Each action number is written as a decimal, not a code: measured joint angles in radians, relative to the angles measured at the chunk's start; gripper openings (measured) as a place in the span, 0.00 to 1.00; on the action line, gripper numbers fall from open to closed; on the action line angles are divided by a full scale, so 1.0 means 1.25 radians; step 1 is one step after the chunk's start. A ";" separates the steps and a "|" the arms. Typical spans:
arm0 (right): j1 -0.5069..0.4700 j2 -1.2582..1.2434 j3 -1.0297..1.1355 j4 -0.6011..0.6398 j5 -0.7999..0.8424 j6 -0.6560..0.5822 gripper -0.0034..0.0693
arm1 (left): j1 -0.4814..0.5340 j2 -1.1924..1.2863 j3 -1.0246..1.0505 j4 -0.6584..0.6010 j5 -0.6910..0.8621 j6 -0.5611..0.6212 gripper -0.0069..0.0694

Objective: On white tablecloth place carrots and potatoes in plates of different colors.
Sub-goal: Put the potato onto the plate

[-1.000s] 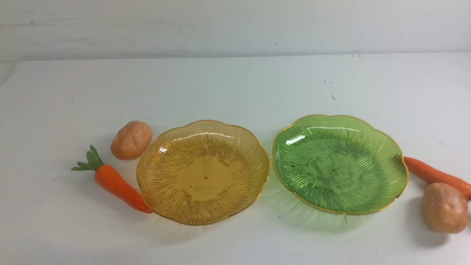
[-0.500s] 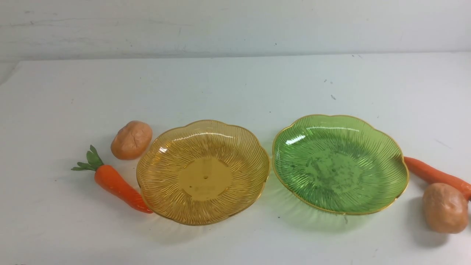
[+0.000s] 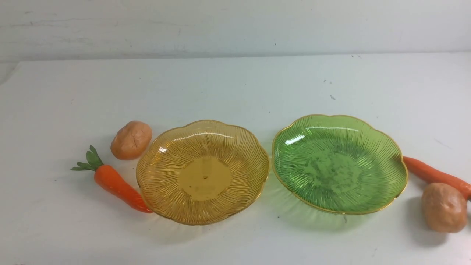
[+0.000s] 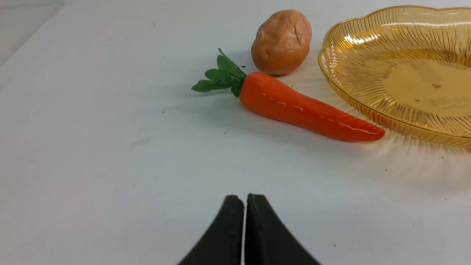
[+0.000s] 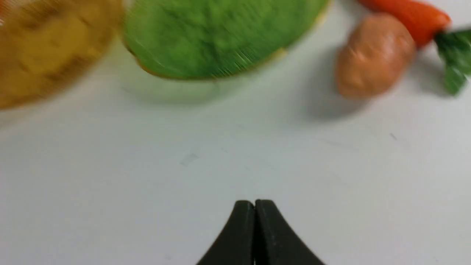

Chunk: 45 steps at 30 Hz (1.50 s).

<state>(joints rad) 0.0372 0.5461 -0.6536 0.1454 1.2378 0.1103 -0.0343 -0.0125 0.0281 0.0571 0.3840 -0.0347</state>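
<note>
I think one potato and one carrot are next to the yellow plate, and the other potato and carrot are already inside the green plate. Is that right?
Not quite: the other potato and carrot are outside the green plate, on its right, as the front view shows. One potato and one carrot are indeed next to the yellow plate.

bright and even light, white glare on amber plate [image 3: 206, 209] and green plate [image 3: 338, 206], soft shadows on the desk [image 3: 220, 246], left wrist view quite sharp, right wrist view strongly blurred
</note>
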 joint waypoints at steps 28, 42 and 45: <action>0.000 0.849 -0.224 -0.266 -0.304 0.325 0.98 | 0.000 0.000 0.000 0.000 0.000 0.000 0.09; 0.000 0.943 -0.248 -0.238 -0.288 0.241 0.79 | 0.000 0.000 0.000 0.000 0.000 0.000 0.09; 0.000 0.901 -0.277 -0.238 -0.218 0.217 0.79 | 0.000 0.000 0.000 0.000 0.000 0.000 0.09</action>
<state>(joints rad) 0.0372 1.6725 -1.0003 -0.1517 0.9655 0.3818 -0.0343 -0.0125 0.0281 0.0571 0.3840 -0.0347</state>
